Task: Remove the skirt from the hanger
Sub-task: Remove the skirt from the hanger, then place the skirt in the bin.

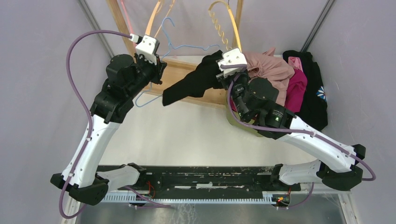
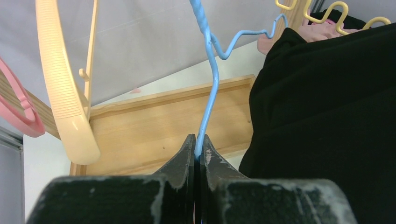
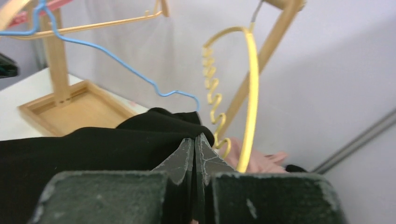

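Left tool (image 2: 198, 142) clamped shut on the blue hanger (image 2: 212, 70) wire. Right tool (image 3: 196, 140) closed tight, pinching the top edge of the black skirt (image 1: 191, 84). Skirt spans between the two tools, over the wooden rack base (image 1: 177, 74). Hanger's right end shows above the fabric. Skirt's lower part is cut off in the wrist views.

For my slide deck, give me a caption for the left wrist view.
Left gripper shut on the blue hanger wire, the black skirt filling the frame's right side.
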You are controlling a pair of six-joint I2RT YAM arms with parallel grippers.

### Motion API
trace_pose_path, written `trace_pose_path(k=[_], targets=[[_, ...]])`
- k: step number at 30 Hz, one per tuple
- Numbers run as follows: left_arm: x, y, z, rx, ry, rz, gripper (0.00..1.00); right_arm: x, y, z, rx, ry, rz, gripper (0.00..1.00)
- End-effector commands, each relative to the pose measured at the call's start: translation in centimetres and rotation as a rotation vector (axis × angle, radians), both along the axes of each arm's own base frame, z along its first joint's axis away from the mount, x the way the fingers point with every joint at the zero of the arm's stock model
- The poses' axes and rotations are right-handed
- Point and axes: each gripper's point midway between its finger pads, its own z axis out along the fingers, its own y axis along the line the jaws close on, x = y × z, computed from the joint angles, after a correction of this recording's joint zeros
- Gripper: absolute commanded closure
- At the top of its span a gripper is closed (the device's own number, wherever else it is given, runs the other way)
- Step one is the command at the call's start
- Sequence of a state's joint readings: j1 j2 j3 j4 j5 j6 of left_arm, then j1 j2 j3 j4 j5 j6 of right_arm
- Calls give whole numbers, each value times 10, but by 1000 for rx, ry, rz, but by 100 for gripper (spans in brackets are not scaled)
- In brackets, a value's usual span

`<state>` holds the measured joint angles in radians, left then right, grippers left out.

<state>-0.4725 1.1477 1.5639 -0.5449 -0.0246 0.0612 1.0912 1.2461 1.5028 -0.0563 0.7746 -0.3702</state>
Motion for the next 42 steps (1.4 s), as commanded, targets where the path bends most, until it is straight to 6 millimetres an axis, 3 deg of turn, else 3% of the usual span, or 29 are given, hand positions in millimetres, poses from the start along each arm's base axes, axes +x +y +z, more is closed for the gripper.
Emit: trace_pose_path(k=[1,7,12,19,28,32,42], targets=[[4,2,21,-15,-87,12,97,-11,-61,49,51,-121,-179,99],[4,3,21,-11,-88,13,97,-35,-132,81,136,-209,-320,99],[5,0,21,-14,-87,7,97,-46,-164,86,128,-215,-381,99],[5,-1,23,-22,-92,2,97,-38,-171,74,89,-190,-437,99],[5,5,28,-9,-108,26,97,2,-158,58,66,-133,-456,99],[6,6,29,-5,-112,30,97,20,-168,53,68,-120,-500,99],[9,7,26,11,-107,42,97,58,-194,18,89,-49,-574,99]])
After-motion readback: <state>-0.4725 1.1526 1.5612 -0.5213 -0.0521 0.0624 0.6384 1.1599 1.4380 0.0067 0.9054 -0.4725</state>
